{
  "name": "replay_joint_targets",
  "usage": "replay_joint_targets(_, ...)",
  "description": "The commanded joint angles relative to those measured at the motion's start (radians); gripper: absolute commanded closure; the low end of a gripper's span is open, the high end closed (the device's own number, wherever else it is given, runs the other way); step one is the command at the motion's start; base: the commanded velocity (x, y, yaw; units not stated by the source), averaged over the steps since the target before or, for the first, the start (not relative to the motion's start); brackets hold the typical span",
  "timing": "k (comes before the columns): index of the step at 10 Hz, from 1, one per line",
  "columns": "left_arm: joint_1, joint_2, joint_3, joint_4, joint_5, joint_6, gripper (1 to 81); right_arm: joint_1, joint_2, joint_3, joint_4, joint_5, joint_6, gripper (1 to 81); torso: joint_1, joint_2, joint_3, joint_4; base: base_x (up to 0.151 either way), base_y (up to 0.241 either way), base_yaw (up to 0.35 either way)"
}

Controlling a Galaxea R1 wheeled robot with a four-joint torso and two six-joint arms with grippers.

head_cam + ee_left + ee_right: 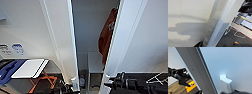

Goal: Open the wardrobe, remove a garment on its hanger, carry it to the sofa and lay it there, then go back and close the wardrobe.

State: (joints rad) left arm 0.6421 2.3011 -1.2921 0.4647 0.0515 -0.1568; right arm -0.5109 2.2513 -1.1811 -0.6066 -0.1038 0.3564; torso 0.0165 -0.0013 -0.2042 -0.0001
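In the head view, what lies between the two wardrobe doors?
An open gap into the wardrobe's dark inside, with the orange garment hanging close to the right door; the left door stands apart from it.

Indoor room, white wardrobe [62,45], hung garment [107,35]

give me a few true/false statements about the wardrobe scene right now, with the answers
1. The wardrobe doors are parted, with the inside showing between them. True.
2. The garment hanging inside is blue. False: it is burnt orange.
3. The garment hangs toward the right side of the opening. True.
4. The garment lies on the floor outside the wardrobe. False: it hangs inside, partly hidden behind the right door.
5. In the right wrist view, a small white handle sticks out from a door face. True.
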Motion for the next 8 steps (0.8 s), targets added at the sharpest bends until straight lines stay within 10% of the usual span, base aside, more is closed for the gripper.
replay_joint_targets(1,-0.002,0.088,0.381,-0.023,-0.01,-0.026,1.0,-0.056,0.021,0.281,-0.027,-0.059,0.047,1.0,0.0,0.0,0.0,0.0,0.0,0.0,0.0)
replay_joint_targets(8,0.041,-0.02,0.481,0.017,-0.012,-0.026,1.0,-0.133,-0.147,0.361,-0.09,-0.039,0.047,1.0,0.001,0.0,0.001,0.0,0.0,0.0,0.0)
